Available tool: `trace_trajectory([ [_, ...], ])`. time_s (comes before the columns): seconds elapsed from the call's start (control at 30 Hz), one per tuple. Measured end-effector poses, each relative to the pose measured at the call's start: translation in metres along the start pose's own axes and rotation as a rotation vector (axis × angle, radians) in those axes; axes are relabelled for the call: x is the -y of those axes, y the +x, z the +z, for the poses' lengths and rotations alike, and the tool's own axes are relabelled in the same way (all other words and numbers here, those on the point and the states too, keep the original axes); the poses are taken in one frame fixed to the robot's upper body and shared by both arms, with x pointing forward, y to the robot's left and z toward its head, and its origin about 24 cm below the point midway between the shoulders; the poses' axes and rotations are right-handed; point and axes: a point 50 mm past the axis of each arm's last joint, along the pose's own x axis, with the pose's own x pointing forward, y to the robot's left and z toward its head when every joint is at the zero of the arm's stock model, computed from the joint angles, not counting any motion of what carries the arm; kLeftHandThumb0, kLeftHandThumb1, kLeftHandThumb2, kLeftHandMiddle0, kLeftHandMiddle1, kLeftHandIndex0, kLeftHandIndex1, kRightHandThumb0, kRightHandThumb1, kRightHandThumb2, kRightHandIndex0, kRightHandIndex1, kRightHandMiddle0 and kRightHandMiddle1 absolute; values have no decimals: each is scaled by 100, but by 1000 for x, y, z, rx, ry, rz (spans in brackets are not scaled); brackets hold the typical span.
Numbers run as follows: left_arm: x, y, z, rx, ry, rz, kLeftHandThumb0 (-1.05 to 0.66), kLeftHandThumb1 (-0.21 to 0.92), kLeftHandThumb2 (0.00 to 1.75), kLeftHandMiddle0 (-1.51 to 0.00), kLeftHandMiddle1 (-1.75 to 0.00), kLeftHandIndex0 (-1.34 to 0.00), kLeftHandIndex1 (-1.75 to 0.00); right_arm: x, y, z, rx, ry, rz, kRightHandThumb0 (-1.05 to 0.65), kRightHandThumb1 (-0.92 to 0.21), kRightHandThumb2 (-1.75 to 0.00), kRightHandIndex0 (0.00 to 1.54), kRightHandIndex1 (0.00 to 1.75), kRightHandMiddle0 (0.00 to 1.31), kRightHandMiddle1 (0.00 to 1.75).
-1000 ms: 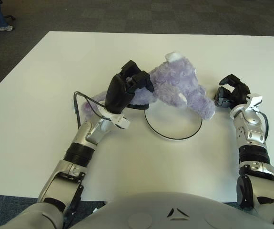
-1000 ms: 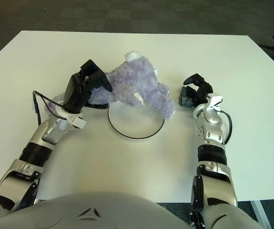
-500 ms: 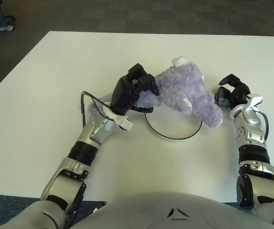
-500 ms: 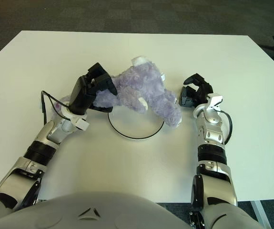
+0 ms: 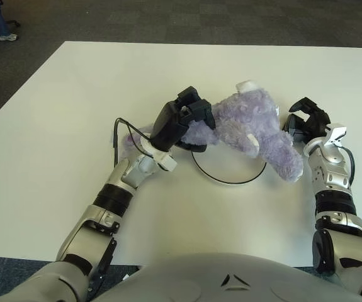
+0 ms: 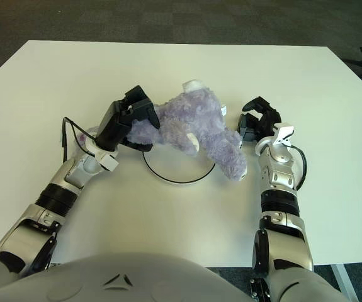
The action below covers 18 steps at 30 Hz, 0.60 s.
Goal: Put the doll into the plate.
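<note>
Left hand (image 5: 184,119) clamped on doll (image 5: 250,129) over plate (image 5: 229,171) (right hand (image 5: 306,123) beside).

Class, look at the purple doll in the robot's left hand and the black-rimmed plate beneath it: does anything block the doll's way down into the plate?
Nothing visible does. The left hand grips the doll above the plate, whose white inside shows bare. The right hand sits just right of the doll, outside the plate's rim.

The doll (image 5: 250,129) in my left hand (image 5: 184,116) covers the plate's (image 5: 228,179) far rim; my right hand (image 5: 305,123) crowds its right side.
</note>
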Motion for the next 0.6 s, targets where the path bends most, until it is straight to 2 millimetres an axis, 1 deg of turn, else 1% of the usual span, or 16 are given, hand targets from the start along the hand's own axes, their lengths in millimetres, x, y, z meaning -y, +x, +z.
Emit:
trace_trajectory([
  [0.6,9,3,3,16,3,-17,50,23,141,-67,-175,-84,-175,0,0,0,-1,1,2,0,-4,-162,83,171,58,175],
])
